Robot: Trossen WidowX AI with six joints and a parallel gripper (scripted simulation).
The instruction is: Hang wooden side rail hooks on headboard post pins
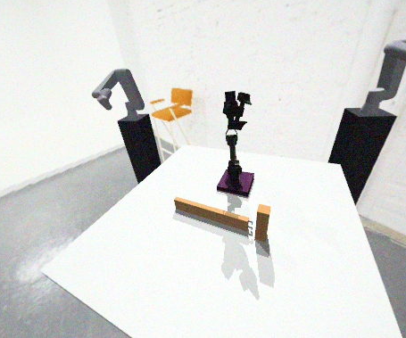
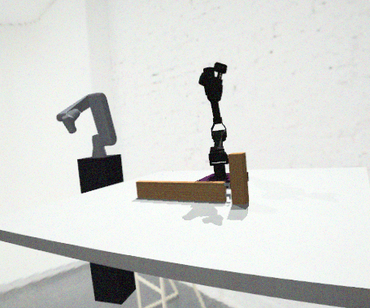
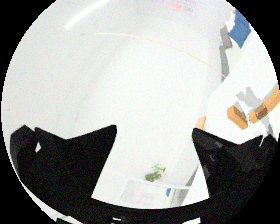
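The wooden side rail point(image 1: 200, 209) point(image 2: 178, 191) point(image 3: 271, 103) lies along the table on its narrow edge. Its pale steel hooks point(image 1: 250, 228) point(image 2: 228, 193) stick out of the end nearest the post. The headboard post point(image 1: 262, 223) point(image 2: 238, 181) point(image 3: 237, 118) stands upright just beyond the hooks, with a small gap visible between them. The post's slot and pins are hidden. My gripper point(image 3: 155, 129) is open, with nothing between its fingers in the wrist view. In the top and exterior views the arm stands upright, holding the gripper high above the table, well clear of rail and post.
My arm's purple base plate point(image 1: 222, 186) is on the table point(image 1: 155, 266) point(image 2: 304, 242), behind the rail. Beyond the table are a grey arm on a black pedestal point(image 1: 139, 150) point(image 2: 101, 173), another black pedestal point(image 1: 360, 141) at right and an orange chair point(image 1: 182, 96).
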